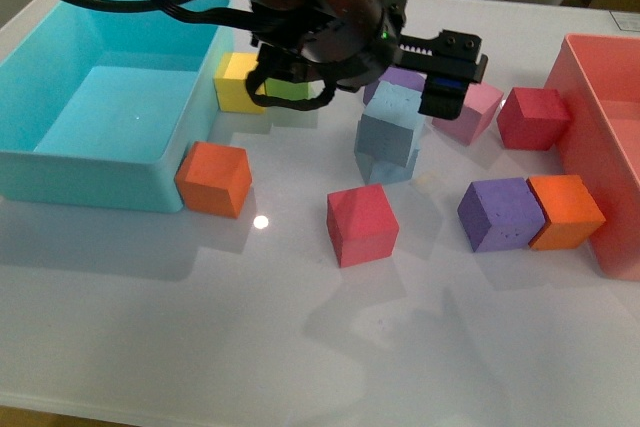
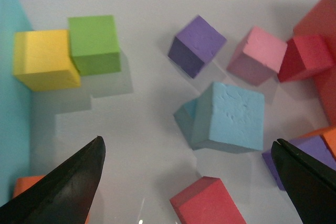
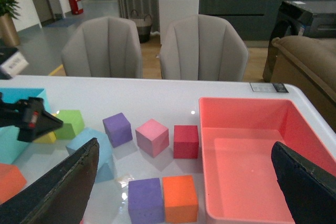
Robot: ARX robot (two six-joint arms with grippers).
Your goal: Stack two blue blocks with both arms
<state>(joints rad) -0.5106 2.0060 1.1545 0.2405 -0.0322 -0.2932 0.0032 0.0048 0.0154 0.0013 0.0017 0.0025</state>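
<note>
The two blue blocks sit mid-table as a stack: the upper block (image 1: pixel 392 119) rests twisted on the lower block (image 1: pixel 402 165). From the left wrist view the upper block (image 2: pixel 231 116) covers most of the lower block (image 2: pixel 185 117). My left gripper (image 1: pixel 445 72) hovers just behind and above the stack, open, its fingers (image 2: pixel 79 174) wide apart and holding nothing. My right gripper (image 3: pixel 185 145) is out of the front view; it is open and empty, high over the table, with the blue stack (image 3: pixel 93 144) beside its finger.
A turquoise bin (image 1: pixel 100 162) stands at the left and a pink-red bin (image 1: pixel 600 97) at the right. Loose cubes ring the stack: red (image 1: pixel 362 224), orange (image 1: pixel 214 179), purple (image 1: pixel 500 213), orange (image 1: pixel 566 211), dark red (image 1: pixel 533 117), pink (image 1: pixel 470 112), yellow (image 1: pixel 238 82).
</note>
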